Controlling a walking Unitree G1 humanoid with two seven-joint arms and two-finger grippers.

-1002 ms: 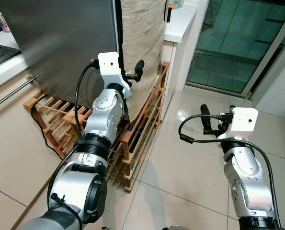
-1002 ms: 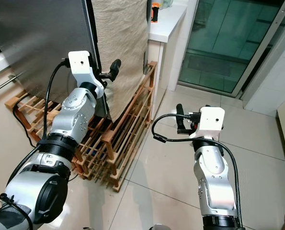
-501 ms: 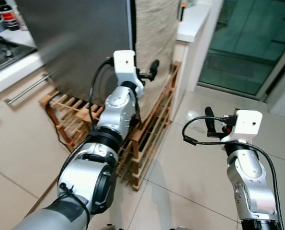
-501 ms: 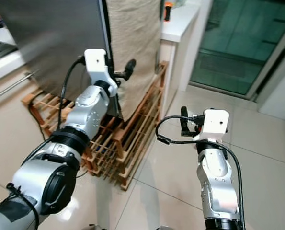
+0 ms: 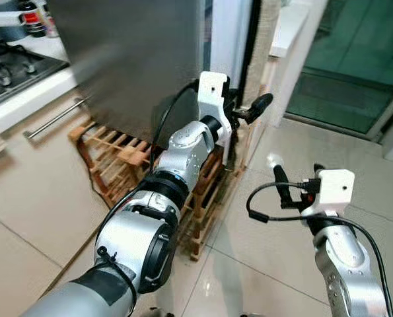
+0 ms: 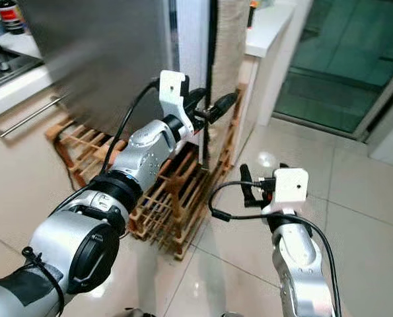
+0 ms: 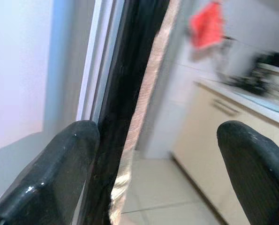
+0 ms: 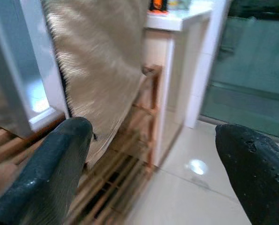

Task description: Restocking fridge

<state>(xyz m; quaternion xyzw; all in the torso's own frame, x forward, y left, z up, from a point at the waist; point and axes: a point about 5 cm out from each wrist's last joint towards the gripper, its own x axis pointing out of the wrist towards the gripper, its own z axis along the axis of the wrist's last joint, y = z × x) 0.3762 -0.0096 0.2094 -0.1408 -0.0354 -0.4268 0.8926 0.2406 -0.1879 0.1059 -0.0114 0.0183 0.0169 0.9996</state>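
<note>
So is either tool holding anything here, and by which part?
Nothing is held. The left tool is open at the fridge door edge; the right tool is open above the floor.

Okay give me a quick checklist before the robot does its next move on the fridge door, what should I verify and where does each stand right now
1. Fridge door swung off the fridge body: ok, a gap shows at its edge.
2. Left gripper at the door's edge with fingers apart: ok.
3. Left gripper has a firm hold on the door: not ok.
4. Right gripper free: ok, open, holding nothing, over the floor tiles.
5. Wooden rack under the fridge out of the door's swing: cannot tell.
6. Item to restock at hand: not ok.
</note>
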